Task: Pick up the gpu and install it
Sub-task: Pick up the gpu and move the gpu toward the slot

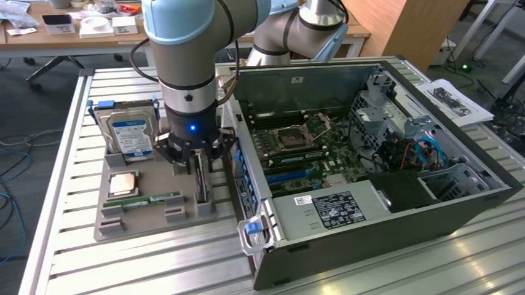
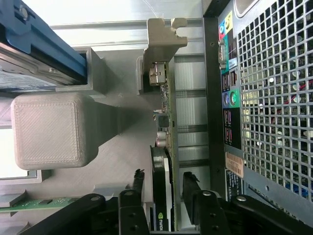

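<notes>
1. wrist view: gripper (image 2: 163, 182), black two-finger tool, jaws fairly wide, one finger on each side of the card, slim gaps showing, nothing held.
2. gpu (image 2: 170, 122), thin green circuit-board card with black cooler block and silver end bracket, stands on edge in the grey plastic holder tray (image 1: 139, 218), just beside the black computer case (image 1: 394, 227).
3. handling note: close evenly on cooler block and board back, card kept upright; a skewed squeeze could jam it in its slot or tip it toward the case.
</notes>
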Available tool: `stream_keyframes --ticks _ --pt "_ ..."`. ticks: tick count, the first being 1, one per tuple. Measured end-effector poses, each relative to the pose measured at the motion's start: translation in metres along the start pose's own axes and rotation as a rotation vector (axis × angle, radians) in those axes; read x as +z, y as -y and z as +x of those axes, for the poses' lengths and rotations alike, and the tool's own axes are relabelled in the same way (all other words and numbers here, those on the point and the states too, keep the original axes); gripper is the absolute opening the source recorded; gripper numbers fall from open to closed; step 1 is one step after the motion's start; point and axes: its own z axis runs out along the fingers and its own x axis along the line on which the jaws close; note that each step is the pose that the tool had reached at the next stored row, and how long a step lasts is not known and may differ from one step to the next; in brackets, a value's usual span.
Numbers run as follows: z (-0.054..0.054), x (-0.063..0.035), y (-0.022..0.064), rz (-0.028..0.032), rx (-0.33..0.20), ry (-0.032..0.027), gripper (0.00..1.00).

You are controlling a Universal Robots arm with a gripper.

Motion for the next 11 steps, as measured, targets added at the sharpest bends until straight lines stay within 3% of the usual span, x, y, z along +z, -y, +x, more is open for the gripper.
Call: stream_keyframes --ticks 1,2,11 --pt "0.0000 0.0000 0.0000 0.0000 0.000 0.0000 0.47" --pt "0.0000 0.0000 0.0000 0.0000 0.000 -0.0001 0.40" --pt "0.0003 0.0000 0.0000 0.0000 0.000 0.0000 0.40"
